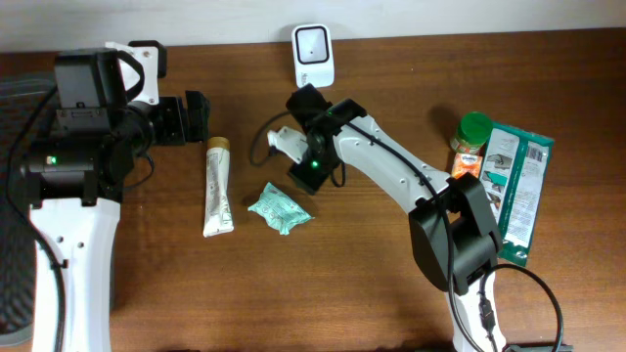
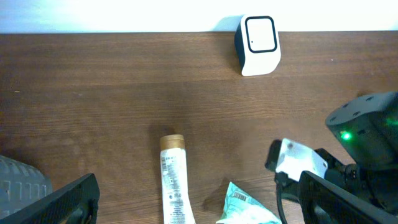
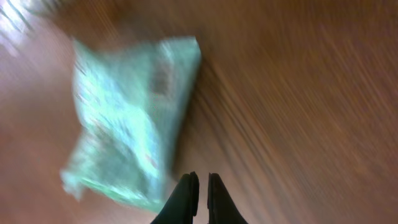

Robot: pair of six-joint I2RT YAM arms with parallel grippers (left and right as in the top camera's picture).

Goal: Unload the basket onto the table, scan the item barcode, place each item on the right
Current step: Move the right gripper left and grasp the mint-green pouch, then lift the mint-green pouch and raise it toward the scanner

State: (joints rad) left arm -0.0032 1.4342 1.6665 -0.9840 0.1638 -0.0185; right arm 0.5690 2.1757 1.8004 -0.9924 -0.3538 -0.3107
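We hold our left hand (image 1: 199,117) out sideways, fingers spread wide, empty. Our right arm (image 1: 391,166) stretches across to the centre; our right hand (image 3: 200,186) points down, fingers pressed together on nothing.

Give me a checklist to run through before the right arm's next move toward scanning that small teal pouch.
1. Right gripper holding an item: not ok; fingers shut on nothing.
2. Small teal crinkled plastic pouch reachable: ok; it lies free on the brown wooden table, beside the right fingers.
3. Pouch barcode facing up: cannot tell; a printed white label shows, too small to read.
4. White box-shaped scanner ready: ok; upright at the table's back edge, its face in plain view.
5. Left gripper out of the way: ok; open, near the gold cap of the white tube.
6. Right wrist view sharp: not ok; blurred.
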